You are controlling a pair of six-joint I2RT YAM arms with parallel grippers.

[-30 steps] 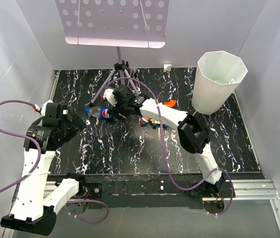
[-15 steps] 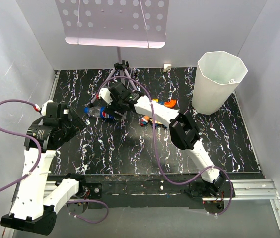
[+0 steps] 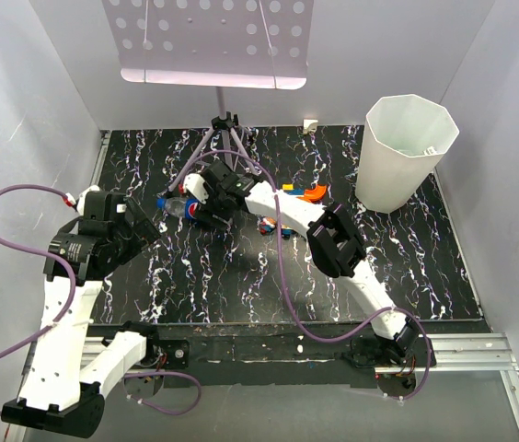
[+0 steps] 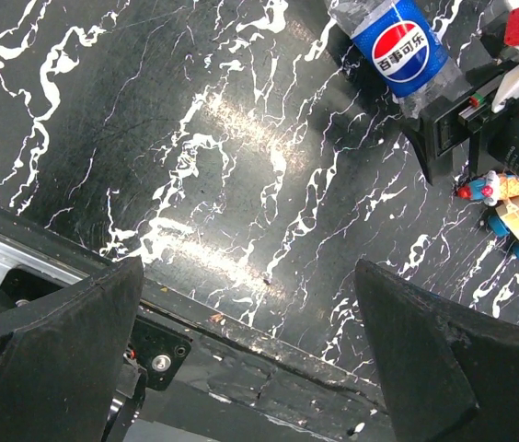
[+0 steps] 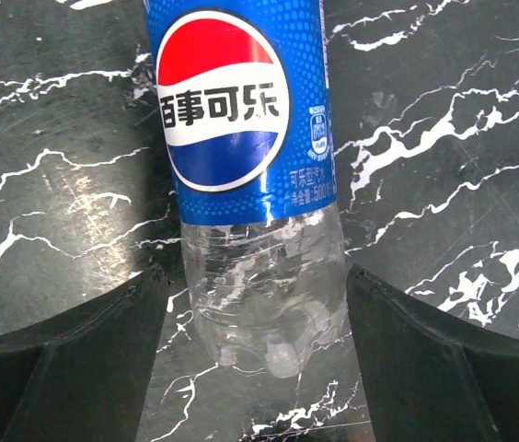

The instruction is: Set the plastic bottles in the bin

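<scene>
On the black table, the tall white bin stands far right, and I cannot tell what is in it. The right tool is spread around the lying Pepsi bottle, well apart from the bin, probably so it can pinch it. The left tool is spread too, holding nothing.

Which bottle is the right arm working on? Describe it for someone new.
On the black marbled table, look left of centre, away from the white bin at back right. A clear bottle lies there on its side, straddled by the right gripper. Its blue Pepsi label sets it apart from the small coloured toy blocks nearby.
</scene>
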